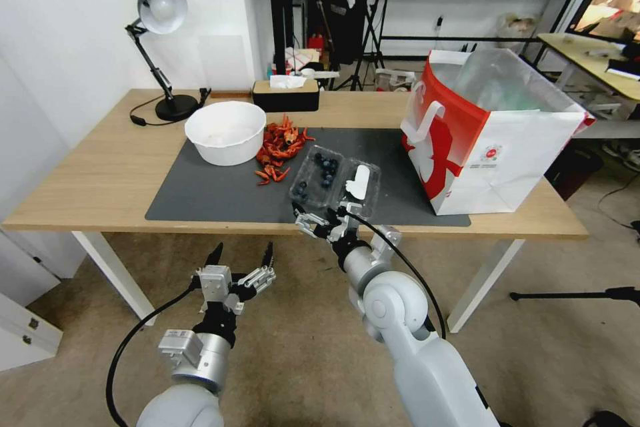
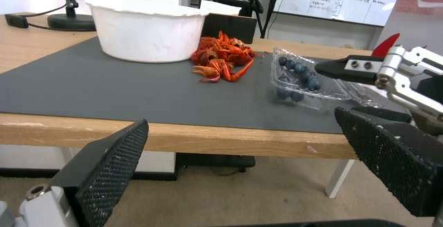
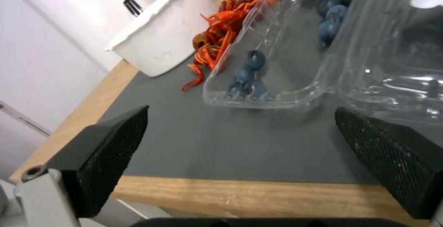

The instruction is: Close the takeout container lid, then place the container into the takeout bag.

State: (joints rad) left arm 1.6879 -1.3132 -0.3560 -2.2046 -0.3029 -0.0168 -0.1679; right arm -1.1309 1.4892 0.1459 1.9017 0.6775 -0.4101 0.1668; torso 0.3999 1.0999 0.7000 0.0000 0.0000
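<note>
Clear plastic, hinged in two halves: the takeout container [image 1: 335, 178] lies open on the dark grey mat [image 1: 220, 193] near the centre of the head view. Its berry half sits on the left with dark blueberries [image 1: 326, 169] scattered inside. The lid [image 1: 361, 185], carrying a white oblong label, lies flat beside it on the right, joined along the hinge.

My right pincer [image 1: 320, 219] sits just below the container in the head view, at the table's front edge, fingers spread open and holding nothing. In the right wrist view its two black textured fingertips [image 3: 104, 151] frame the container's near corner without touching it.

Just left of the container in the head view lies a heap of red crayfish [image 1: 279, 147], and beyond that a round white bowl [image 1: 225, 131]. To the right, the takeout bag [image 1: 490, 137] stands upright on the wooden table [image 1: 100, 173], white with a red side, mouth open, near the right edge of the mat and apart from the container.

My left pincer [image 1: 241, 259] hangs in the lower left of the head view, below the table edge over the floor, open and empty.

A black desk lamp [image 1: 157, 33] and a tissue box [image 1: 287, 93] stand along the table's far side.
</note>
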